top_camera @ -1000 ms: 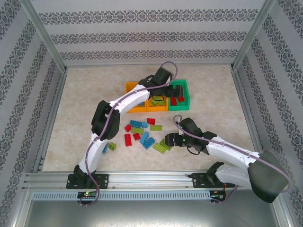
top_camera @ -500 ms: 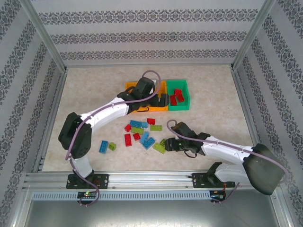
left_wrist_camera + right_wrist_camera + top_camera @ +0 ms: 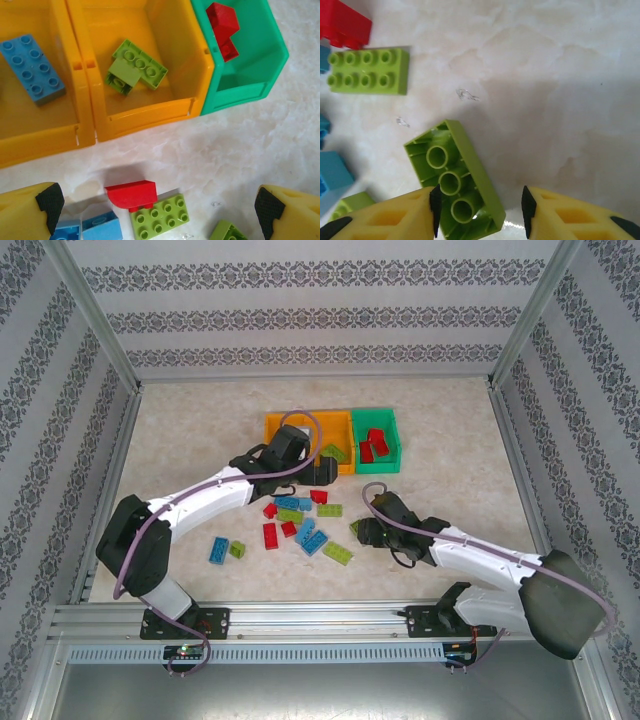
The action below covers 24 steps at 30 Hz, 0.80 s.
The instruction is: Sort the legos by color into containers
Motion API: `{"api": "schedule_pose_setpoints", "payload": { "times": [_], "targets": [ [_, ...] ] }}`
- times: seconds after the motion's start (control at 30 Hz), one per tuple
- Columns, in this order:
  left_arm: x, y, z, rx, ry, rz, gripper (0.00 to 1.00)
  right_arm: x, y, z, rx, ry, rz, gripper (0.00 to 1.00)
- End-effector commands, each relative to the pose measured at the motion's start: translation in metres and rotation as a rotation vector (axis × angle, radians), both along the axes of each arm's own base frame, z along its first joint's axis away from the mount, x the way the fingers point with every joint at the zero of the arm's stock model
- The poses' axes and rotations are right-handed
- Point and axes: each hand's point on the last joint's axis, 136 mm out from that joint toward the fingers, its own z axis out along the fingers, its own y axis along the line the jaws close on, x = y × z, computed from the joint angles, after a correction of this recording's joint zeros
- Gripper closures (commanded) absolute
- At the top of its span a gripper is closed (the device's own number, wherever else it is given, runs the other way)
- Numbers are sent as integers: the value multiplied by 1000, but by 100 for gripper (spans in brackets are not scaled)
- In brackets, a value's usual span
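Across the pale marbled tabletop [image 3: 450,460], between the two arms, lie the loose small studded plastic bricks [image 3: 315,542]. In the top view I count four red, five blue and five lime green, though some crowd together and the tally could be off by one. Beyond them stand three open-topped rectangular plastic bins joined in a row.

- The left orange bin [image 3: 40,135] holds one blue eight-stud brick [image 3: 32,67].
- The middle orange bin [image 3: 145,117] holds two lime green bricks [image 3: 140,62] touching each other.
- The green bin [image 3: 240,92] holds red bricks [image 3: 372,443], two as far as the top view shows.

The left gripper [image 3: 157,207] has its jaws spread wide and holds nothing. It hangs over the table just in front of the bins. Beneath it a red sloped brick [image 3: 132,194] lies against a lime green eight-stud brick [image 3: 160,217], with blue bricks [image 3: 85,227] beside them.

The right gripper [image 3: 480,210] has its jaws about half apart. They straddle an upturned lime green brick [image 3: 452,175], which shows its hollow underside and three round tubes. One black pad [image 3: 435,207] is against the brick's long side. The other pad [image 3: 526,207] is just beside the brick, with a strip of table showing between them. This brick appears to rest on the table at the right edge of the pile, apart from the bins.
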Motion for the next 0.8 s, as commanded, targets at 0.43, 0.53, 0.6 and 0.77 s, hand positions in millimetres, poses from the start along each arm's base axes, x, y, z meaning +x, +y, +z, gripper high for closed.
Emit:
{"api": "schedule_pose_setpoints", "payload": {
  "times": [0.43,0.53,0.6,0.77],
  "targets": [
    [-29,43,15,9,-65,101,0,-7,11,-1,-64,18,150,28],
    [-33,50,18,8,-83,114,0,-3,17,-6,-83,41,175,28],
    [-37,58,19,17,-90,130,0,-2,19,-9,-90,54,184,31],
    [-45,76,17,44,-89,163,0,0,15,-15,-128,72,173,40]
  ]
}}
